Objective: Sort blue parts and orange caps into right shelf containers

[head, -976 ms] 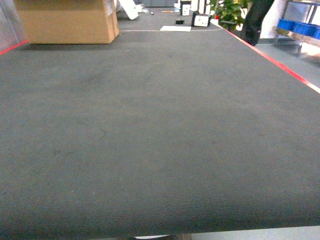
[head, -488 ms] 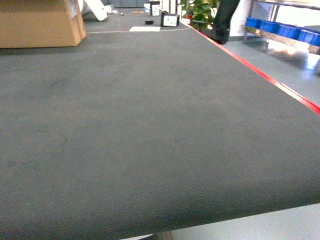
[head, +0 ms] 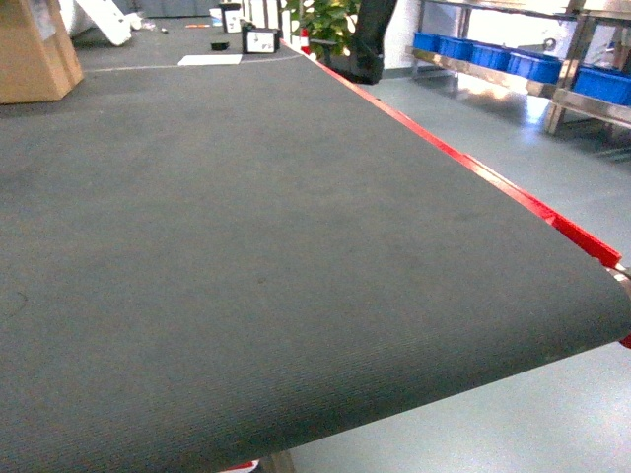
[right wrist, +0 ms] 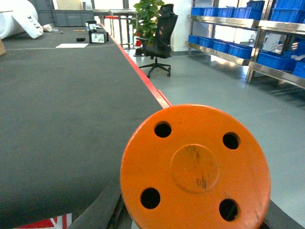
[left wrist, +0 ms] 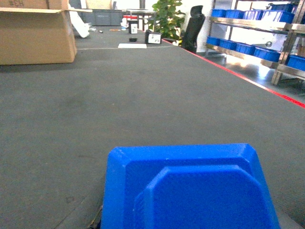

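A blue part (left wrist: 190,191) with bevelled edges fills the bottom of the left wrist view, held just above the dark table mat (left wrist: 143,95). My left gripper (left wrist: 188,225) is shut on it, its fingers hidden behind the part. An orange cap (right wrist: 195,167), a disc with several holes, fills the lower right wrist view. My right gripper (right wrist: 190,224) is shut on it, and a dark finger (right wrist: 102,207) shows at its left. The right shelf containers (head: 537,64) are blue crates on steel racks across the floor, far right. Neither gripper shows in the head view.
A red strip (head: 473,172) marks the table's right edge, with grey floor (head: 552,148) beyond it. A cardboard box (head: 30,49) stands at the far left of the table. A black office chair (right wrist: 159,40) and a plant (right wrist: 147,14) stand near the far end.
The head view has swung right: the cardboard box slid off to the left, while the table's right edge, the floor and the shelves came further into view.
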{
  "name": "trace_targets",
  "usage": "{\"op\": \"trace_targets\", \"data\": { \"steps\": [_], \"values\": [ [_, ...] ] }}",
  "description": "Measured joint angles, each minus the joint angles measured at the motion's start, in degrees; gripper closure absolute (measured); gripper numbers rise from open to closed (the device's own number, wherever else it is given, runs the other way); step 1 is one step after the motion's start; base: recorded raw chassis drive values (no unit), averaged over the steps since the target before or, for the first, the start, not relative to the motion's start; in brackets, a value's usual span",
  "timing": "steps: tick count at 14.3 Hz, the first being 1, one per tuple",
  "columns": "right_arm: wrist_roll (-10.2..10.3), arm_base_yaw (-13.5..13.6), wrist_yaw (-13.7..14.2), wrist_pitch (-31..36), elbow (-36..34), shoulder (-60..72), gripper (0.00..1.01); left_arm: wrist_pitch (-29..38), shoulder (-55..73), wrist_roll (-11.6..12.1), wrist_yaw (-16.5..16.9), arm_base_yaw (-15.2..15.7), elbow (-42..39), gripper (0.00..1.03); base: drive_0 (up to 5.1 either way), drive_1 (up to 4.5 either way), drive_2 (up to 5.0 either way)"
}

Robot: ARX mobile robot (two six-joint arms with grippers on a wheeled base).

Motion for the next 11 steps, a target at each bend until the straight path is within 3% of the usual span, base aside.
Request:
{"op": "trace_targets", "data": {
  "steps": [11],
  "values": [
    [0.0, 0.0, 0.0, 0.0, 0.0, 0.0, 0.58, 0.0, 0.0, 0.0, 0.0, 0.0, 0.0, 0.60, -1.6, -1.56, -1.6]
  ]
}}
